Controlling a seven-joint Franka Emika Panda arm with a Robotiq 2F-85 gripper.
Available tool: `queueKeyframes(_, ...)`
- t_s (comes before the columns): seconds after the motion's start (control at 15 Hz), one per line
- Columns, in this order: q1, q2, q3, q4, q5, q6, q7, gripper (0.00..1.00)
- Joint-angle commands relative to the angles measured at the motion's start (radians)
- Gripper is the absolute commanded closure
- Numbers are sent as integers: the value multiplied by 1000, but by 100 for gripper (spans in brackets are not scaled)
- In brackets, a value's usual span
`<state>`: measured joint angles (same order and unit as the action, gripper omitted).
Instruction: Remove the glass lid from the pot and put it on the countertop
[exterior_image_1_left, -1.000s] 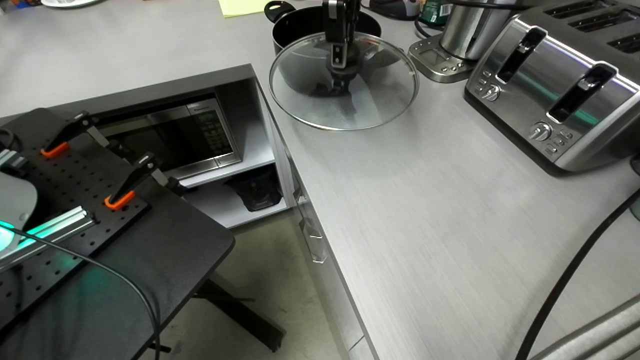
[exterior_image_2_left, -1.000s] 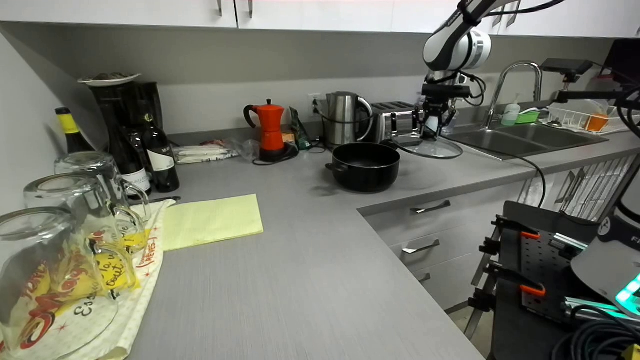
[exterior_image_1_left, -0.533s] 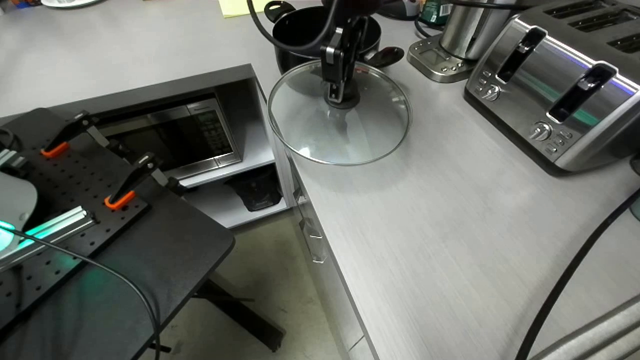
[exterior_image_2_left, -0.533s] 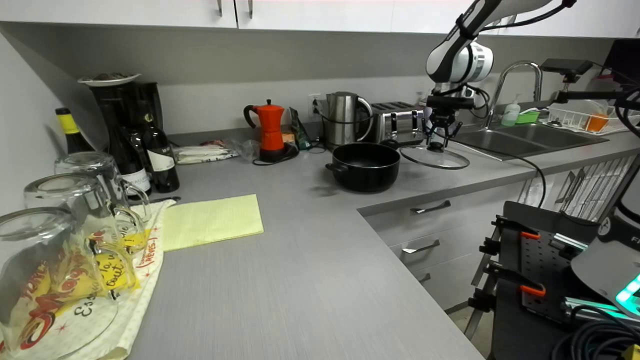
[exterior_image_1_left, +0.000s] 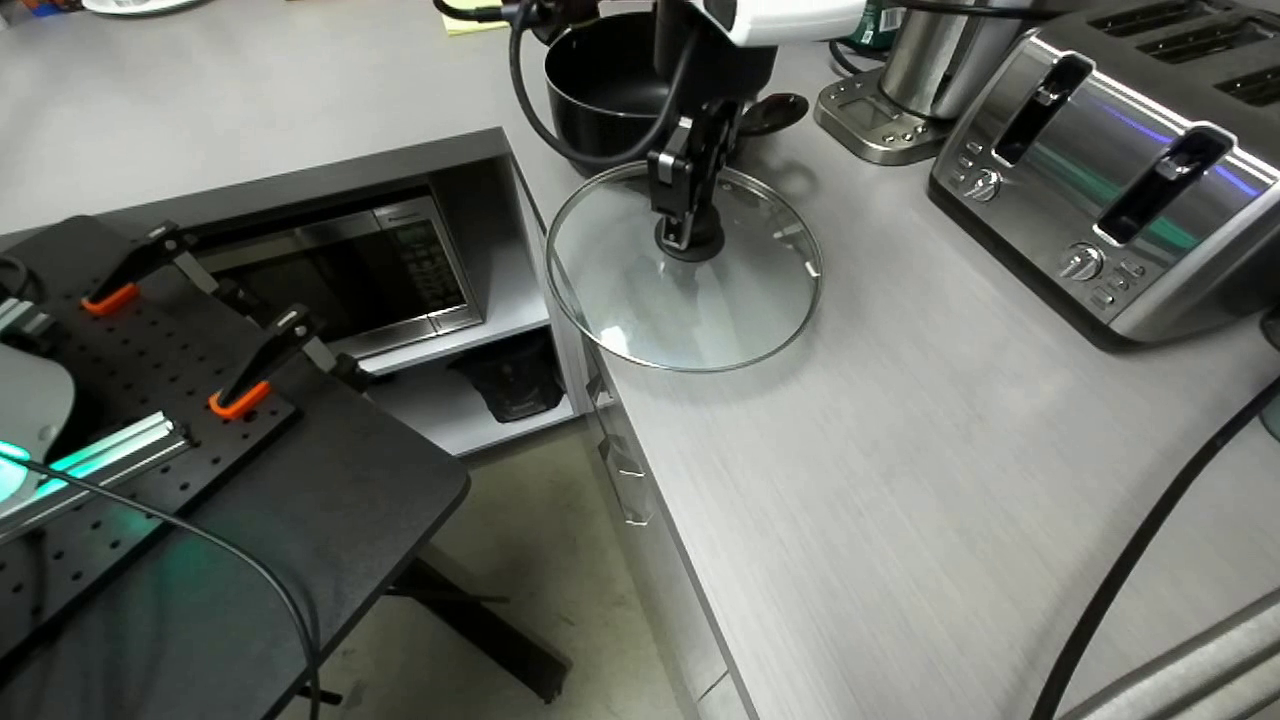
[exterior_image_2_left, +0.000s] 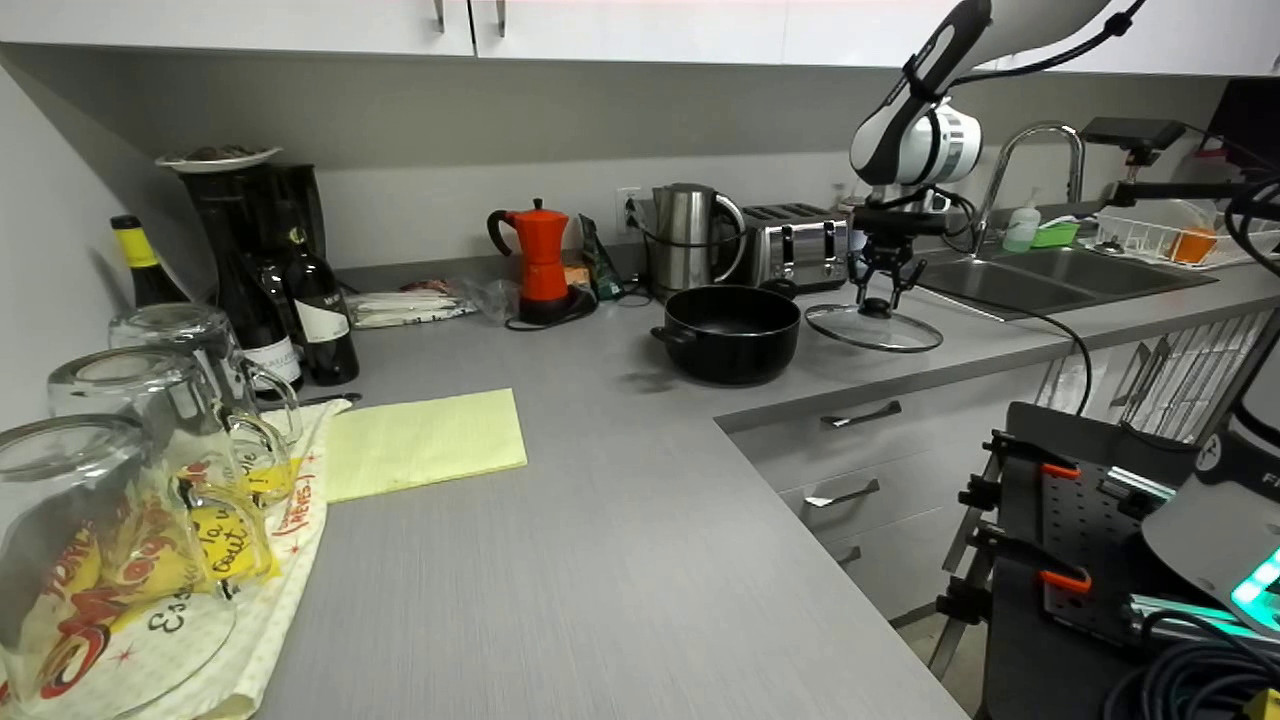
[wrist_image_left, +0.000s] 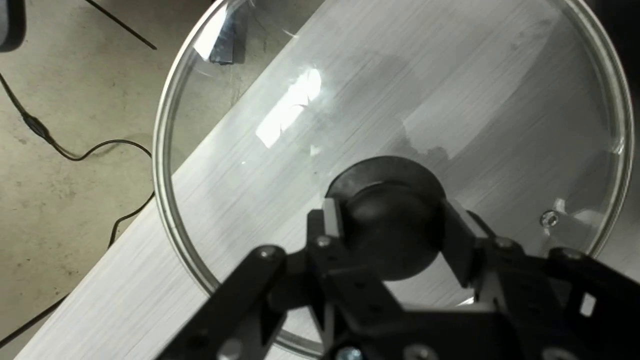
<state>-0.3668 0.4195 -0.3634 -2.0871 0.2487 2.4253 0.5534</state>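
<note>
In the wrist view we see the jaws closed against both sides of the knob (wrist_image_left: 392, 235), holding the lid (wrist_image_left: 325, 175); through its glass we make out the edge of the surface (wrist_image_left: 145, 305) and the floor (wrist_image_left: 60, 240). In an exterior view the lid is over the surface, just right of the uncovered pot (exterior_image_2_left: 732, 350); we cannot tell whether it rests there.

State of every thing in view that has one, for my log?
pot: upright, uncovered
glass lid: off the pot, held by its knob; countertop contact unclear
hand: closed on that knob
drawers: closed
upper cabinets: closed
microwave: shut
toaster: levers up
kettle: on its base
moka pot: upright
glass mugs: upside down
</note>
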Motion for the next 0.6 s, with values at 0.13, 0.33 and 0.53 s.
queueKeyframes(0.13,16,60,-20,62,6,69,49,75)
queueKeyframes(0.33,28,94,-23,85,-7,80,72,75)
queueKeyframes(0.53,38,129,-24,112,-15,73,95,75)
